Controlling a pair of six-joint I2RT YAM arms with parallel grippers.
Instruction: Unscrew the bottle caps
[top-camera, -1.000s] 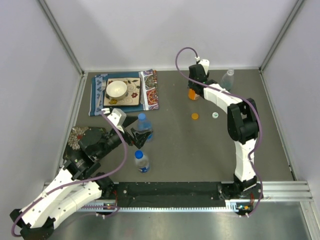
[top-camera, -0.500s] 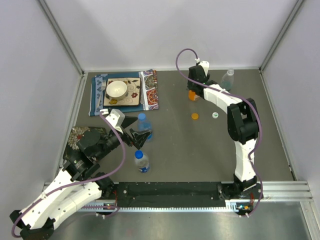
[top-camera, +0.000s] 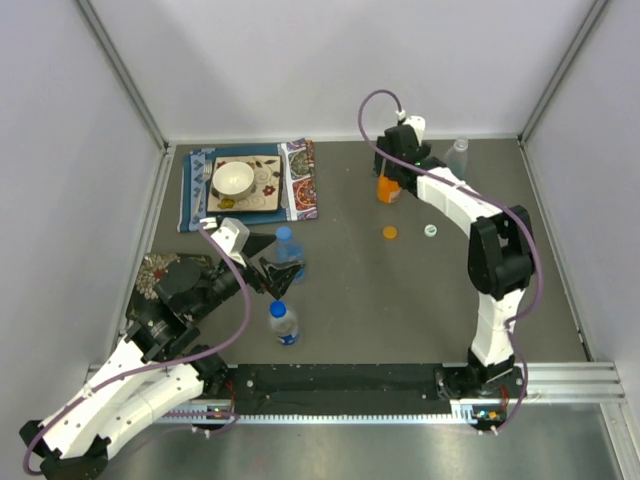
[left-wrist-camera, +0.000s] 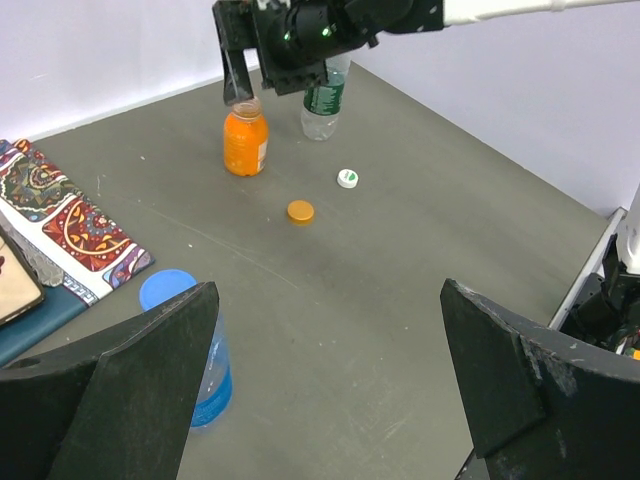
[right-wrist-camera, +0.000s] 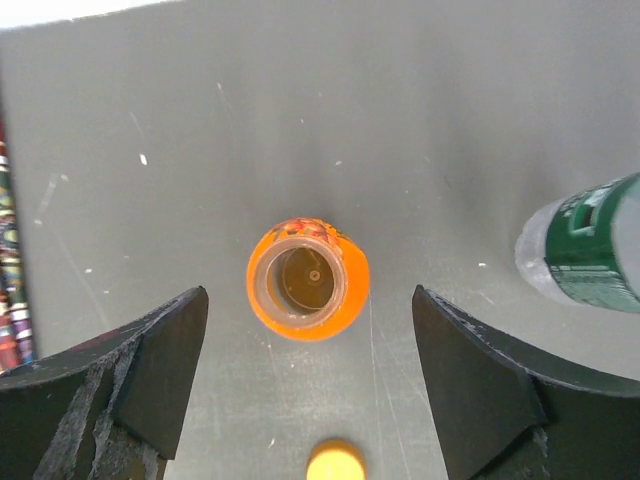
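The short orange bottle (top-camera: 387, 189) stands uncapped at the back of the table; the right wrist view looks straight down its open neck (right-wrist-camera: 308, 278). My right gripper (top-camera: 402, 162) hovers above it, open and empty, a finger on each side (right-wrist-camera: 308, 298). The orange cap (top-camera: 390, 232) and the white cap (top-camera: 429, 231) lie loose on the table. The greenish bottle (top-camera: 456, 155) stands uncapped behind the right arm. Two clear bottles with blue caps stand near my left gripper (top-camera: 278, 275), one beside it (top-camera: 288, 248) and one nearer (top-camera: 283, 322). The left gripper (left-wrist-camera: 325, 300) is open and empty, with a blue cap (left-wrist-camera: 168, 288) by its left finger.
A patterned cloth (top-camera: 300, 180) with a tray and a white bowl (top-camera: 232, 178) lies at the back left. A dark patterned mat (top-camera: 165, 270) lies at the left edge. Walls close the table on three sides.
My right arm has swung a little to the right, its gripper has opened wider and risen off the orange bottle. The left arm and the bottles have not moved.
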